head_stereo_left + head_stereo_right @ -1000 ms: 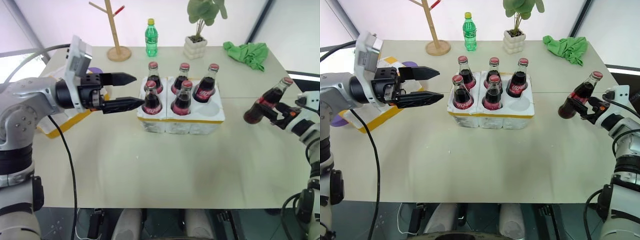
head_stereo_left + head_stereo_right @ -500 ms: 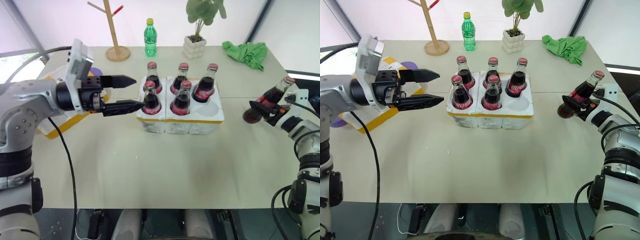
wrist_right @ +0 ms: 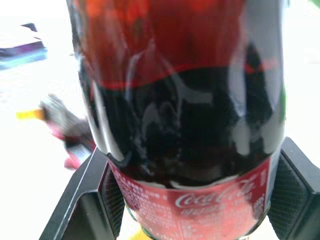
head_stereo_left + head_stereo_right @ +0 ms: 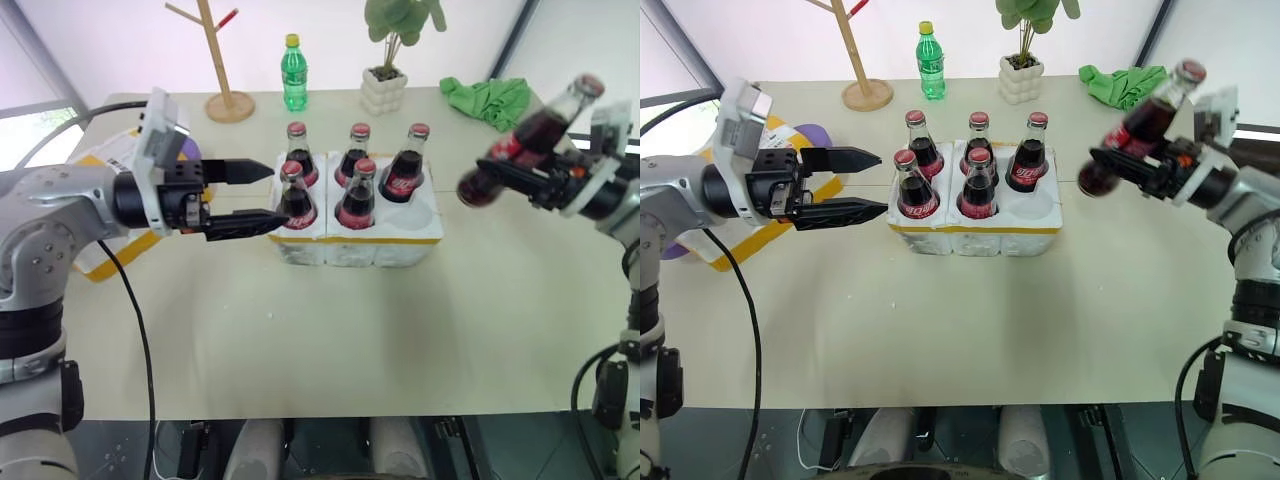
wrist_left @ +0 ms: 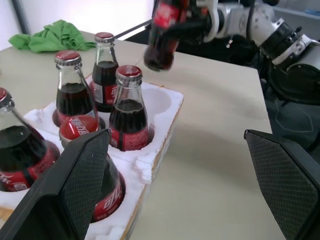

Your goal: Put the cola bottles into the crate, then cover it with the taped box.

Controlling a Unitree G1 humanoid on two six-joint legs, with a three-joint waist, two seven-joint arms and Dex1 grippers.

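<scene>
Jaws on the right gripper [image 4: 520, 175] are squeezed tight on a cola bottle [image 4: 525, 140], holding it tilted up in the air, to the right of the crate [image 4: 355, 235]. Five other bottles [image 4: 358, 196] stand in the crate's round holes, and the front right hole is free. Left gripper [image 4: 262, 193] has its jaws spread wide and grips nothing, just beside the front left bottle. Behind the left arm, the taped box [image 4: 100, 255] sits on the table [image 4: 350, 340].

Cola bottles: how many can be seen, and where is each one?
6. Five cola bottles stand in the crate: three behind, two in front. The right gripper holds the sixth, tilted, above the table.
</scene>
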